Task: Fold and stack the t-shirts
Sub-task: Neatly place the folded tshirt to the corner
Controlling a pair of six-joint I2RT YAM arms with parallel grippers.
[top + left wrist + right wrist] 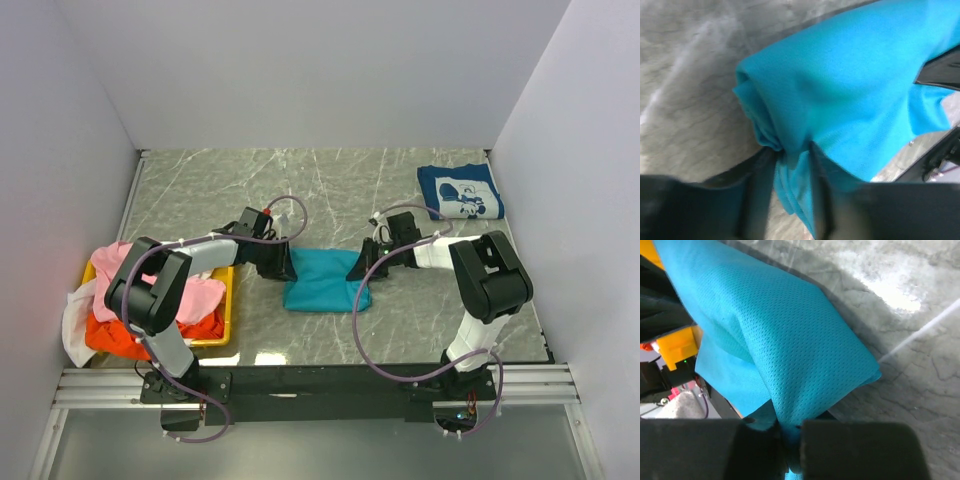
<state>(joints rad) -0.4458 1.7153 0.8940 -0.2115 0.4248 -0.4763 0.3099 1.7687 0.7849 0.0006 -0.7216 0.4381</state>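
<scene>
Left end effector and right end effector pinch teal t-shirt edges.

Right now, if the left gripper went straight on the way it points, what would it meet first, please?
The teal t-shirt, which the left gripper is pinching; beyond that cloth, probably the table top, though depth is unclear.

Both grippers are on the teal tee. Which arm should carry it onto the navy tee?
Right, probably. The right gripper pinches the teal tee at its right edge, and the navy tee lies far right, on that arm's side; the left gripper holds the opposite edge.
</scene>
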